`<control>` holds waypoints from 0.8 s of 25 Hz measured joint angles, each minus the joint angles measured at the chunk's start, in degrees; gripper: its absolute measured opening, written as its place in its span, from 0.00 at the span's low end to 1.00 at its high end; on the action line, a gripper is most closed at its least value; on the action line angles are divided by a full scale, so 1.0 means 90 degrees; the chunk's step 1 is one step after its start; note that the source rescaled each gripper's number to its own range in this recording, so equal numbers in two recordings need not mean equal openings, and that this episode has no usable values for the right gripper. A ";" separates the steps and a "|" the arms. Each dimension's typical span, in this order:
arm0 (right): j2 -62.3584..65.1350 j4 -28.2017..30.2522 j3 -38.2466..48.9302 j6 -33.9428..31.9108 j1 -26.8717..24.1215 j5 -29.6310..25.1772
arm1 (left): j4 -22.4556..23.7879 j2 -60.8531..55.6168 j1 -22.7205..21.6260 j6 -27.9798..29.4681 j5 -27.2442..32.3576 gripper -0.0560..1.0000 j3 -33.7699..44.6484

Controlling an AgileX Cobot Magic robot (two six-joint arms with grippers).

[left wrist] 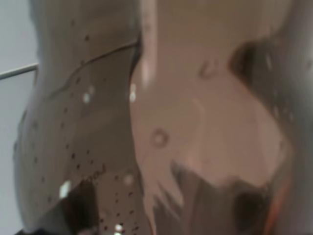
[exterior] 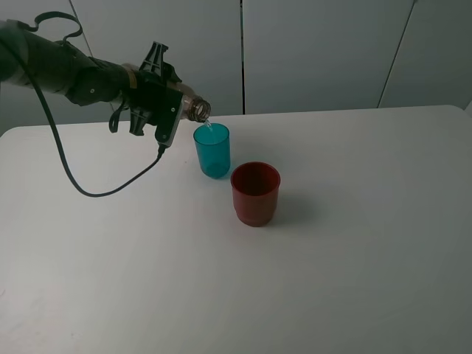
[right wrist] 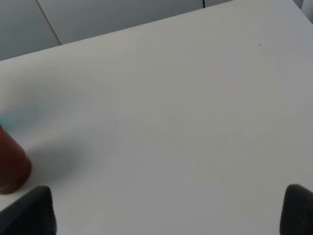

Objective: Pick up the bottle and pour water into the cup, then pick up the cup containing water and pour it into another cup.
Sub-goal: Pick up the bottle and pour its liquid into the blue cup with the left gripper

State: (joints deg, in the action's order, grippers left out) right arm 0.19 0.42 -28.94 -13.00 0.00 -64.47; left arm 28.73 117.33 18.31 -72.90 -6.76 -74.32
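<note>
Exterior high view: left hand (exterior: 151, 103) grips the tilted bottle (exterior: 198, 109) by its body, mouth over the cup (exterior: 212, 151) left of centre. Thin, slick plastic, I judge; hold mid-body, gently. Right hand (right wrist: 166, 210) gapes wide, empty.

Two cups stand on the one table (exterior: 354, 258) — one teal cup (exterior: 212, 151), one red cup (exterior: 255, 193) — alongside one bottle (exterior: 195, 109), one black cable (exterior: 74, 181) and two grippers, the left gripper (exterior: 171, 99) and the right gripper (right wrist: 164, 215).
</note>
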 joint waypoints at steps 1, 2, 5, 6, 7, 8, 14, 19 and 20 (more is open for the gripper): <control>0.0000 0.0000 0.0000 0.0000 0.0000 0.0000 | 0.0000 0.0000 0.0000 -0.0045 0.0000 0.05 0.0000; 0.0000 0.0000 0.0000 0.0000 0.0000 0.0000 | 0.0000 0.0000 0.0000 -0.0071 -0.0012 0.05 0.0000; 0.0000 0.0000 0.0000 0.0000 0.0000 0.0000 | 0.0000 0.0000 0.0000 -0.0103 -0.0012 0.05 0.0000; 0.0000 0.0000 0.0000 0.0000 0.0000 0.0000 | 0.0000 0.0000 0.0000 -0.0159 -0.0026 0.05 0.0000; 0.0000 0.0000 0.0000 0.0000 0.0000 0.0000 | 0.0000 0.0000 0.0000 -0.0199 -0.0026 0.05 0.0000; 0.0000 0.0000 0.0000 0.0000 0.0000 0.0000 | 0.0000 0.0000 0.0000 -0.0228 -0.0026 0.05 0.0000; 0.0000 0.0000 0.0000 -0.0014 0.0000 0.0000 | 0.0012 0.0000 0.0000 -0.0630 -0.0026 0.05 0.0000; 0.0000 0.0000 0.0000 -0.0025 0.0000 0.0000 | 0.0012 0.0000 0.0000 -0.0761 -0.0026 0.05 0.0000; 0.0000 0.0000 0.0000 -0.0025 0.0000 0.0000 | 0.0012 0.0000 0.0000 -0.0776 -0.0038 0.05 0.0000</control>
State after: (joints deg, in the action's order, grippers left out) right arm 0.19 0.42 -28.94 -13.23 0.00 -64.47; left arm 28.84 117.33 18.31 -79.88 -7.11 -74.32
